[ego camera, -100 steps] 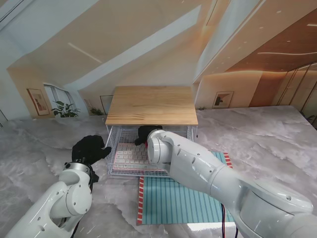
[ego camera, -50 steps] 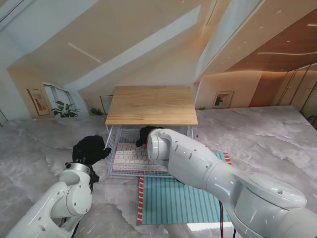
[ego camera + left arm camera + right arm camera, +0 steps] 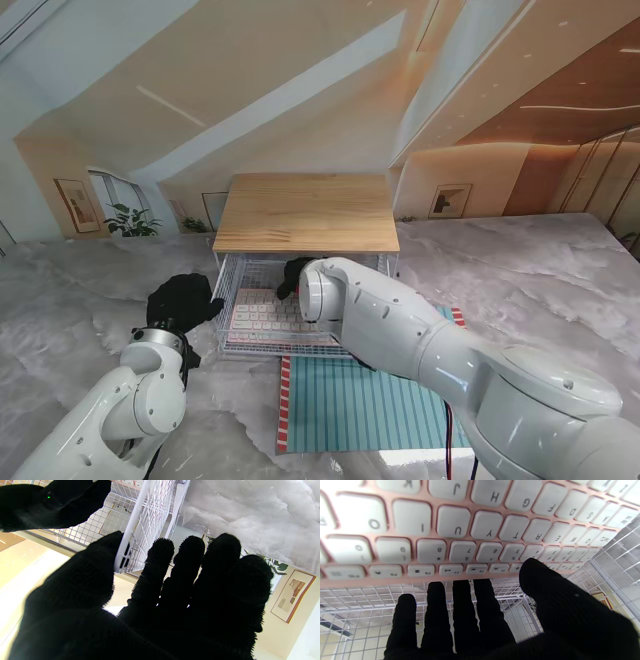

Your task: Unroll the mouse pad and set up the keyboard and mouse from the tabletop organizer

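A pink keyboard [image 3: 262, 318] with white keys [image 3: 470, 525] lies in the pulled-out white wire drawer [image 3: 224, 292] of the wood-topped organizer [image 3: 306, 212]. My right hand [image 3: 292, 272] reaches into the drawer under the top. Its fingers [image 3: 460, 610] are spread past the keyboard's far edge and its thumb rests on the top key row; it grips nothing. My left hand [image 3: 180, 300] holds the drawer's left side, the rim [image 3: 135, 522] pinched between thumb and fingers [image 3: 160, 562]. The teal striped mouse pad [image 3: 360, 405] lies flat, nearer to me than the drawer. No mouse shows.
The marble-patterned table [image 3: 520, 290] surrounds the organizer. My right forearm [image 3: 400, 340] crosses over the drawer's right side and the pad's far edge. A red cable [image 3: 447, 450] hangs along that arm. The drawer's wire walls [image 3: 607, 562] hem in the right hand.
My right arm has shifted slightly, its hand staying over the keyboard's far edge inside the drawer. The left hand and the drawer have not moved.
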Controlling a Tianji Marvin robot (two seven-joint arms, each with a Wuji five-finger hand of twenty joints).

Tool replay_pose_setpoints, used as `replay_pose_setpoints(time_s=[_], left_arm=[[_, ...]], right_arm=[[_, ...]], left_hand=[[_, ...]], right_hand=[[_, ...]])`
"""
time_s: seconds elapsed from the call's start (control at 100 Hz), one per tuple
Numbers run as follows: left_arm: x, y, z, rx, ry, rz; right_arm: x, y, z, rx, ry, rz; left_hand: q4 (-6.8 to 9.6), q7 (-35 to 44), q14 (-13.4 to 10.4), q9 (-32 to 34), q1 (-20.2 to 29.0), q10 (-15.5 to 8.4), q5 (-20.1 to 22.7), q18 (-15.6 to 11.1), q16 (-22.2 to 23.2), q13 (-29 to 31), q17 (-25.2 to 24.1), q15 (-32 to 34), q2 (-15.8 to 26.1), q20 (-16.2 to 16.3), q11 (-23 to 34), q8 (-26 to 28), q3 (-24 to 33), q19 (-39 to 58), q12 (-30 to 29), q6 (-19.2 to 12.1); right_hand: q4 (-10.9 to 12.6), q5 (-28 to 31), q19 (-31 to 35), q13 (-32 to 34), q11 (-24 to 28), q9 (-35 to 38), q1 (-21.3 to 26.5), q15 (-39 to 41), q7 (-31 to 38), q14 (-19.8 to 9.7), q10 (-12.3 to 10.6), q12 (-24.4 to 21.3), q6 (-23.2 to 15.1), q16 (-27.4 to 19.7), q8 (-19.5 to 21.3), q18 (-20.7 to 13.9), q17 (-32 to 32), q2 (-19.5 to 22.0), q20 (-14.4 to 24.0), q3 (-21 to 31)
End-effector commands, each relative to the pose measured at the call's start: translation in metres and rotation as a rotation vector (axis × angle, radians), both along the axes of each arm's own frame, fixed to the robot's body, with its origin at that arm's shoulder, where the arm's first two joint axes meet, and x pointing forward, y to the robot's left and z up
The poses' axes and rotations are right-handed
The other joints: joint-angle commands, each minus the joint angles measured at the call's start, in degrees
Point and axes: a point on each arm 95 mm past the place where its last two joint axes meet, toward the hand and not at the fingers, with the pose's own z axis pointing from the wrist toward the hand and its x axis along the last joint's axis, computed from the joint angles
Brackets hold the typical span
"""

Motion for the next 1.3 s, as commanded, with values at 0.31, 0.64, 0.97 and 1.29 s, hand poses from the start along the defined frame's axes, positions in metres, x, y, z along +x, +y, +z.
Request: replay_pose_setpoints(time_s=[0.31, 0.64, 0.97, 1.29], left_arm=[[-0.0002, -0.0017, -0.0035, -0.009, 0.019, -0.013], [0.0000, -0.0025, -0.0036, -0.012, 0.021, -0.015], [0.0003, -0.0032, -0.0036, -0.016, 0.021, -0.015], [0.0010, -0.0040, -0.0035, -0.019, 0.022, -0.016]], right_arm=[[-0.0024, -0.0011, -0.0030, -0.005, 0.035, 0.000], [-0.0016, -0.0032, -0.0029, -0.002, 0.033, -0.003], [-0.0005, -0.0068, -0.0015, 0.019, 0.030, -0.006], [0.0007, -0.0097, 0.0000, 0.018, 0.007, 0.018]], left_hand=[[0.00, 2.1, 2.7, 2.4, 5.4, 0.7, 0.8, -0.6, 0.3, 2.5, 2.2, 1.7, -1.6, -1.1, 1.0, -1.0, 3.9, 2.4, 0.9, 1.3], [0.13, 2.7, 2.6, 3.0, 5.3, 0.7, 1.0, -0.5, 0.3, 3.1, 2.9, 2.0, -1.9, -1.5, 1.3, -1.2, 4.2, 2.8, 0.9, 1.5], [0.09, 3.0, 2.6, 3.0, 5.1, 0.8, 1.0, -0.3, 0.2, 3.2, 3.1, 2.0, -1.9, -1.9, 1.3, -1.4, 4.5, 3.0, 0.8, 1.5], [-0.01, 3.0, 2.6, 3.0, 5.1, 0.8, 1.0, -0.3, 0.2, 3.1, 3.1, 2.0, -1.8, -2.1, 1.3, -1.5, 4.5, 3.1, 0.8, 1.4]], right_hand=[[0.8, 5.3, -1.0, 6.4, 9.3, 10.3, -2.6, 7.7, 8.1, 0.2, 1.4, 4.4, -0.5, 3.9, 10.2, 0.8, -0.8, 0.7, 6.5, -1.4], [0.9, 6.6, -0.1, 7.5, 18.2, 14.6, -4.3, 9.8, 16.7, -0.1, 2.1, 8.4, -2.6, 4.9, 18.2, 1.3, 0.3, 0.0, 7.8, -1.5], [1.4, 4.5, 12.5, 20.3, 21.1, 13.5, -8.3, 11.6, 20.0, 3.3, 0.7, 10.9, -5.3, 4.8, 20.5, 7.2, 20.4, -3.0, 11.4, -2.4], [1.5, 1.6, 22.4, 34.2, 22.3, 10.3, -8.9, 19.6, 21.2, 0.7, -0.2, 12.1, -7.9, 6.0, 20.7, 6.2, 35.6, -4.2, 12.6, -2.8]])
